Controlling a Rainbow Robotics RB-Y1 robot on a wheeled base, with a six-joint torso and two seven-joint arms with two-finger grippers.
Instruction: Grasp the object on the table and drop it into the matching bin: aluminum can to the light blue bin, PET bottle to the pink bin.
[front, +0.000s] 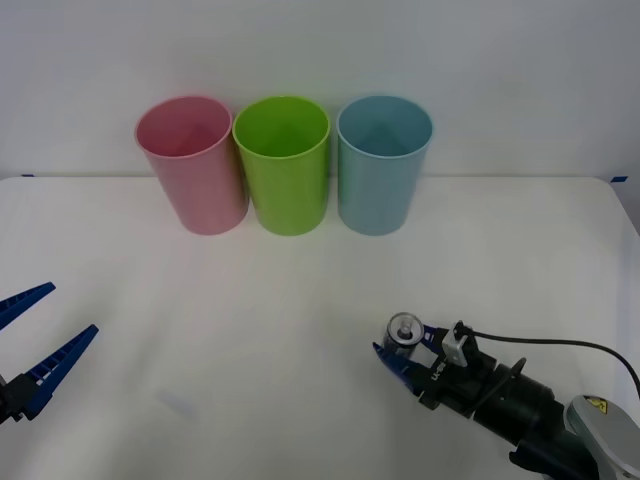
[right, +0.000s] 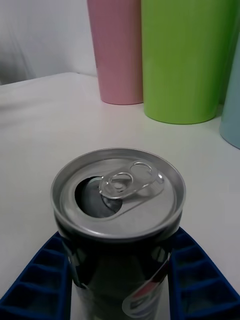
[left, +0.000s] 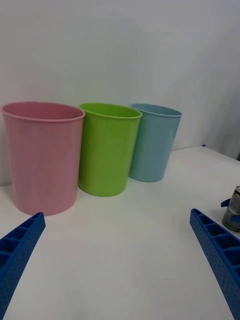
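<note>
Right pincer (front: 398, 350) is clamping your aluminum can (front: 405, 330) on the tabletop (front: 300, 330); you're still needing lift and drop into the light blue bin (front: 383, 165). Left pincer (front: 35, 345) is idling open.

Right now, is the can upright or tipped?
Upright. The aluminum can stands on the table with its silver top and pull tab facing up, between the right gripper's blue fingers.

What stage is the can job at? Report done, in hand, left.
Done: the right gripper has reached the aluminum can, its blue fingers flanking it on the table. In hand: closing the grasp. Left: lifting it and dropping it into the light blue bin. The left gripper waits open.
</note>
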